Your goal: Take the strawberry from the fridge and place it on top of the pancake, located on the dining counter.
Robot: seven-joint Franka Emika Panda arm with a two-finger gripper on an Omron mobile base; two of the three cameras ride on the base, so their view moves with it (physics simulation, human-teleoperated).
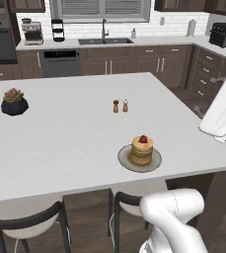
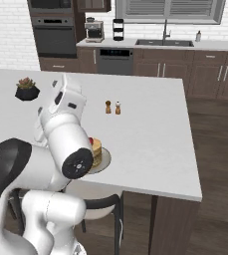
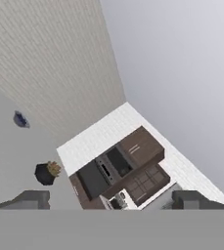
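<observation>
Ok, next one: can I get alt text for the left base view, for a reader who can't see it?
A strawberry sits on top of the pancake stack, on a grey plate near the front edge of the white dining counter. Farther back stand two small shakers and a potted plant.

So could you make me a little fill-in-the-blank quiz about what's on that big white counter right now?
1. The strawberry sits on top of the ____.
2. The pancake stack rests on a round grey ____.
3. Two small shakers stand near the middle of the dining counter, and a potted ____ sits toward its far left side.
4. The gripper has its two fingertips spread apart, holding ____.

Missing words: pancake; plate; plant; nothing
</observation>
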